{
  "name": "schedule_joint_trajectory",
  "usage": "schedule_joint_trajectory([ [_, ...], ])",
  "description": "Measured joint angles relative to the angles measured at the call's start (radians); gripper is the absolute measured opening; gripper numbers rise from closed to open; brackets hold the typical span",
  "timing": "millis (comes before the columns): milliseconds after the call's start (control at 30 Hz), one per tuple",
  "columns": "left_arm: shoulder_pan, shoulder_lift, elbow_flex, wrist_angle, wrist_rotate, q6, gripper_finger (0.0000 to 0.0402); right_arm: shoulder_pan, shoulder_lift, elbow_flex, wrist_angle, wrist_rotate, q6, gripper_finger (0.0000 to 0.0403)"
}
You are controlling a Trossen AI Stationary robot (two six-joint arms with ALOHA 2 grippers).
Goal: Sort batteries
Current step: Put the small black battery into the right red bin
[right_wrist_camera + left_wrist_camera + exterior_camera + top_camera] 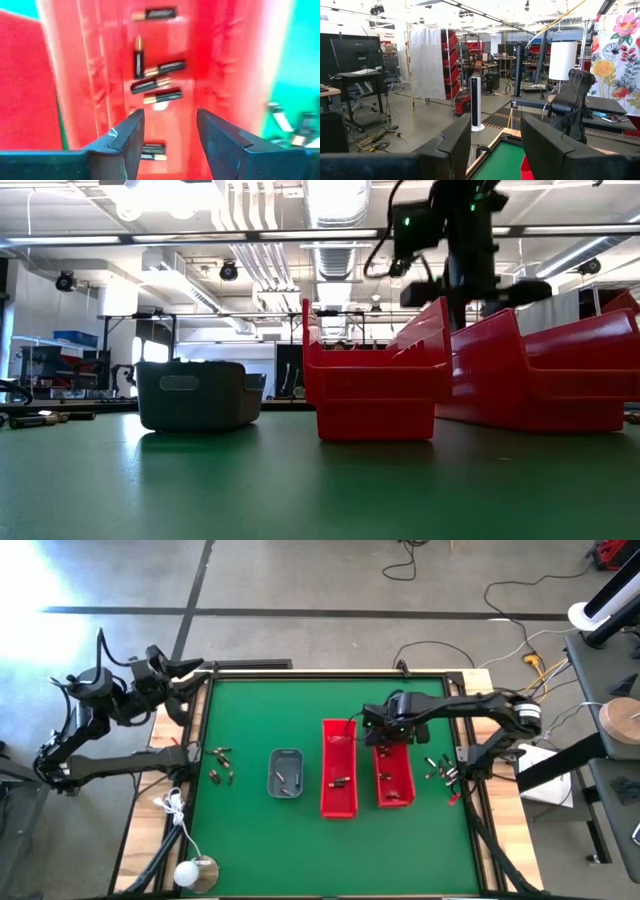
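High view: right gripper [388, 737] hangs over the far end of the right red bin [393, 780], which sits on the green worktop [260, 830]. Right wrist view: its fingers [122, 137] stand parted with nothing between them, jaws about mid-width, pointing down into that bin. On the bin floor below lie several batteries [156, 82], dark with gold ends, a loose cluster plus one farther along and two close under the fingers.

Left red bin [338, 768] just beside it holds batteries near its middle. Small grey tray [285, 772] sits left of the bins, something small inside, can't tell what. More loose batteries [221, 764] on the worktop left of the tray, and another group [440, 769] on the worktop right of the right bin, near the edge.

Left gripper [195, 668] is parked off the worktop's far-left corner, well apart from everything. Left wrist view: jaws part open, holding nothing, pointing out into the room.

Low view: tray and both bins in a row, right arm above the bins.
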Motion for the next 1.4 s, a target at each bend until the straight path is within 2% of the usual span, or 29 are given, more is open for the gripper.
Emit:
schedule_joint_trajectory([
  [167, 0.000, 0.000, 0.000, 0.000, 0.000, 0.000, 0.0151, -0.025, -0.108, 0.054, -0.049, 0.082, 0.050, 0.0177],
  [267, 0.000, 0.000, 0.000, 0.001, 0.000, 0.007, 0.0151, -0.049, -0.168, 0.044, -0.078, 0.131, 0.082, 0.0173],
  [400, 0.000, 0.001, 0.000, 0.001, 0.000, 0.008, 0.0151, -0.071, -0.219, 0.006, -0.197, 0.143, 0.087, 0.0164],
  [567, 0.000, -0.005, 0.000, 0.000, 0.001, 0.005, 0.0151, -0.035, -0.259, -0.064, -0.248, 0.017, 0.039, 0.0156],
  [767, 0.000, -0.011, 0.000, 0.001, 0.002, 0.023, 0.0151, 0.055, -0.261, -0.133, -0.233, -0.018, 0.025, 0.0150],
  [933, 0.000, -0.011, 0.000, 0.001, 0.002, 0.038, 0.0151, 0.153, -0.243, -0.180, -0.193, -0.098, 0.066, 0.0154],
  [1167, 0.000, -0.015, 0.000, 0.001, 0.004, 0.043, 0.0151, 0.240, -0.229, -0.183, -0.139, -0.151, 0.118, 0.0153],
  [1400, 0.000, -0.017, 0.000, 0.000, 0.005, 0.048, 0.0151, 0.248, -0.231, -0.177, -0.141, -0.200, 0.178, 0.0144],
])
